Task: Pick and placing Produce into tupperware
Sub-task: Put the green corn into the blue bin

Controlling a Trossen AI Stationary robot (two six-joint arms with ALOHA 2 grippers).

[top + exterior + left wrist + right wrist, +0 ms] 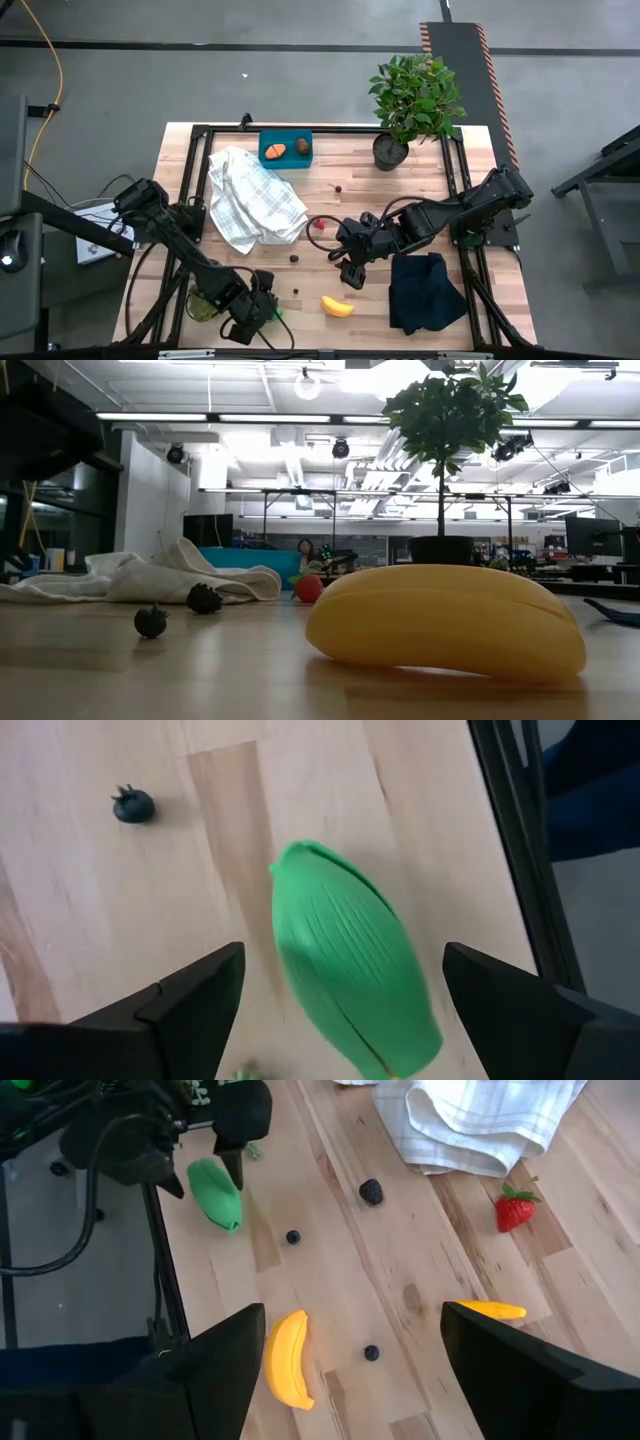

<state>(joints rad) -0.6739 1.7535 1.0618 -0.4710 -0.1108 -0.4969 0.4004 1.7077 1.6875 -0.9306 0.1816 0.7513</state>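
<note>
The teal tupperware point(285, 150) stands at the table's far side with the orange carrot point(275, 151) and the brown kiwi point(302, 146) in it. The green oval point(350, 980) lies on the wood near the front edge. My left gripper point(343, 955) is open above it, one finger on either side, apart from it. The yellow banana point(337, 306) lies to its right. The red strawberry point(320, 225) and dark berries point(294, 258) lie mid-table. My right gripper point(350, 272) is open and empty above the table's middle, beyond the banana point(288, 1355).
A white checked cloth point(250, 200) lies crumpled between the tupperware and the berries. A black folded cloth point(425, 290) lies at the near right. A leafy bush in a dark pot point(410, 100) stands at the far right. A black frame rail point(520, 840) runs close beside the green oval.
</note>
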